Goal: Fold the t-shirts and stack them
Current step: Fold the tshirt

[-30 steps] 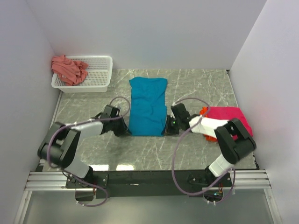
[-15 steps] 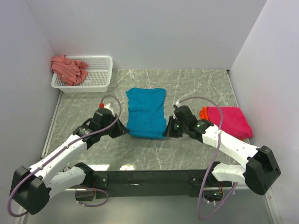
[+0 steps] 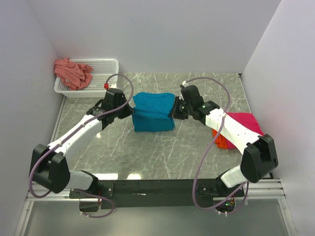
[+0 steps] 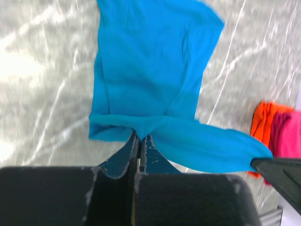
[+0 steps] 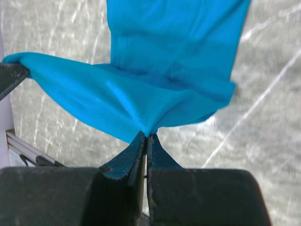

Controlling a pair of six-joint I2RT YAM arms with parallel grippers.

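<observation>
Teal-blue t-shirt [image 3: 153,114] in the middle of the grey marble counter [image 3: 162,152], partly doubled over itself. Left gripper [image 3: 128,110] closed tight on one corner of the lifted edge, right gripper [image 3: 173,111] closed tight on the other corner. Edge stretched between both, held above the rest of the cloth. Magenta-pink t-shirt [image 3: 244,123] lying on orange t-shirt [image 3: 220,141] at the right side of the counter, partly hidden under the right arm [image 3: 231,132]. Salmon-pink t-shirt [image 3: 73,72] crumpled in white mesh basket [image 3: 105,74] at the far left corner.
</observation>
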